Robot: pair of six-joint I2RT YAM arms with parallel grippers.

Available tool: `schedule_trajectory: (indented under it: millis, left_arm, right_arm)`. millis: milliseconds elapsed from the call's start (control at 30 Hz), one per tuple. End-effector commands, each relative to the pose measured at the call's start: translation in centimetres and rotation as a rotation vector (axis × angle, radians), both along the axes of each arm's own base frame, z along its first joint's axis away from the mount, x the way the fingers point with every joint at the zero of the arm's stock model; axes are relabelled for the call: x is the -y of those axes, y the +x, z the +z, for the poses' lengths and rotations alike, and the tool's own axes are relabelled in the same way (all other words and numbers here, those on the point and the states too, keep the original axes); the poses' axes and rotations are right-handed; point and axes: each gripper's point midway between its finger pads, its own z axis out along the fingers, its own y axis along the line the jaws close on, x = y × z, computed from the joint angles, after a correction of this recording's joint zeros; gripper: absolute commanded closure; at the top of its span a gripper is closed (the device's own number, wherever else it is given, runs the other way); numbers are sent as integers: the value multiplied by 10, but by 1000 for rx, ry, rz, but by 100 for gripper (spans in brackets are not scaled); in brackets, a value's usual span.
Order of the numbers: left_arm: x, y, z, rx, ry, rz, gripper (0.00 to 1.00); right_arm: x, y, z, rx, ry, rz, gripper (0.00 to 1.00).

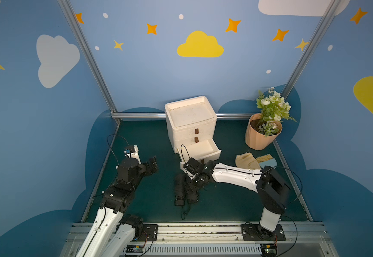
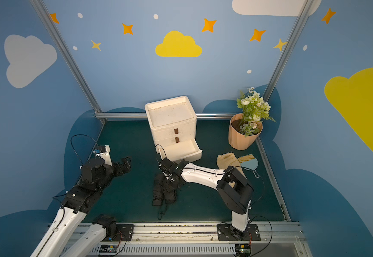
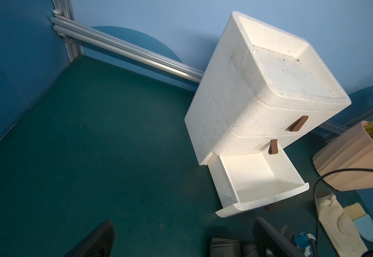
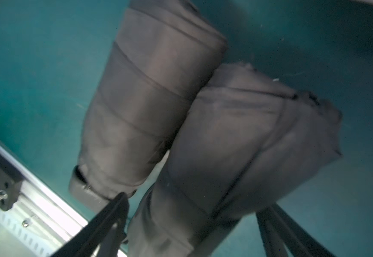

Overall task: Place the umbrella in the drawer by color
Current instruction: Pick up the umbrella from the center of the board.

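Nothing is stowed yet. The bottom drawer (image 1: pixel 201 148) of the cabinet (image 1: pixel 190 118) stands pulled out and bare, and the 2 above it are shut. 2 black umbrellas (image 1: pixel 180 189) lie touching, side by side, on the worktop (image 1: pixel 225 200) just before it. The right hand (image 4: pixel 194 203) is low over them, released, its fingers straddling 1 umbrella without pinching it, as far as the wrist view shows. The left hand (image 1: pixel 152 164) hangs spread and empty, well apart. To do: clench, lift, drop into the drawer, then likely the other.
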Motion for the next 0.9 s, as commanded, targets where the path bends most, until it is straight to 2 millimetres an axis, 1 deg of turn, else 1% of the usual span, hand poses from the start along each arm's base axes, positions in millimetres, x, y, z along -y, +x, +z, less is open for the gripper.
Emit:
schedule_trajectory:
  millis: [0, 100, 200, 300, 400, 467, 533, 633, 700, 767, 800, 867]
  left_arm:
    - [-4, -2, 3, -4, 18, 13, 0]
    - [-5, -2, 4, 3, 18, 17, 1]
    - [-4, -1, 4, 2, 13, 14, 1]
    - [-2, 1, 3, -3, 10, 9, 1]
    - [3, 4, 4, -1, -4, -11, 1]
    - [11, 6, 7, 13, -33, -49, 0]
    - [26, 9, 13, 38, -74, -122, 0]
    - [61, 11, 27, 92, -168, -299, 0]
    - [89, 6, 44, 130, -252, -454, 0]
    - [110, 0, 60, 167, -315, -589, 0]
    - [120, -2, 68, 186, -344, -651, 0]
    - [132, -8, 81, 215, -392, -738, 0]
  right_arm:
    - [3, -2, -11, -70, -16, -19, 18]
    - [6, -2, -18, -88, -27, -23, 26]
    - [13, 0, -18, -102, -14, -46, 37]
    - [24, 4, -12, -88, 10, -73, 47]
    - [36, 7, 2, -40, 35, -79, 53]
    - [40, 9, 15, -3, 77, -70, 57]
    - [42, 11, 32, 35, 158, -62, 58]
    - [44, 17, 63, 74, 324, -56, 58]
    - [48, 22, 88, 119, 447, -48, 58]
    - [52, 27, 114, 168, 565, -34, 58]
    - [56, 30, 127, 208, 614, -31, 58]
    - [64, 34, 150, 275, 704, -40, 58]
